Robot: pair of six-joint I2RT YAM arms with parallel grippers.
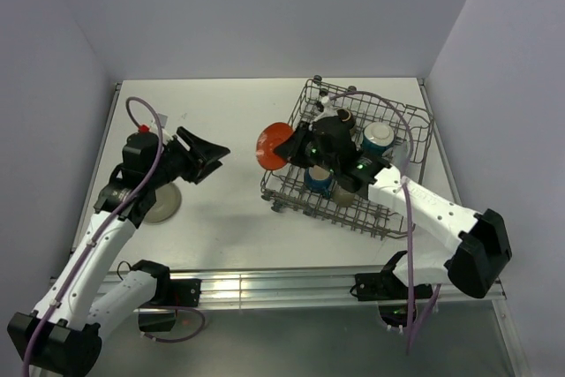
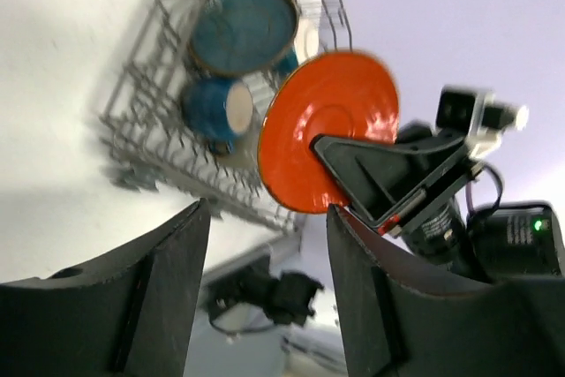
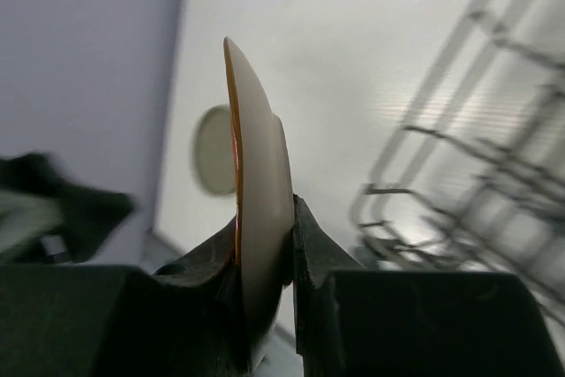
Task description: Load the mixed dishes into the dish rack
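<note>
The left arm [image 1: 101, 249] and right arm [image 1: 433, 209] are white shells between black joint housings, each trailed by a lilac cable [image 1: 146, 112], and the left gripper [image 1: 216, 163] and right gripper [image 1: 290, 149] are matte black.

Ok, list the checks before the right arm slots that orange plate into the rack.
1. Grip: right gripper shut on the red-orange plate's rim: ok.
2. Plate stands on edge: not yet.
3. Plate already past the dish rack's near wall: cannot tell.
4. Free slot between the prongs below it: cannot tell.
5. Left gripper open and well apart from the rack: ok.
</note>
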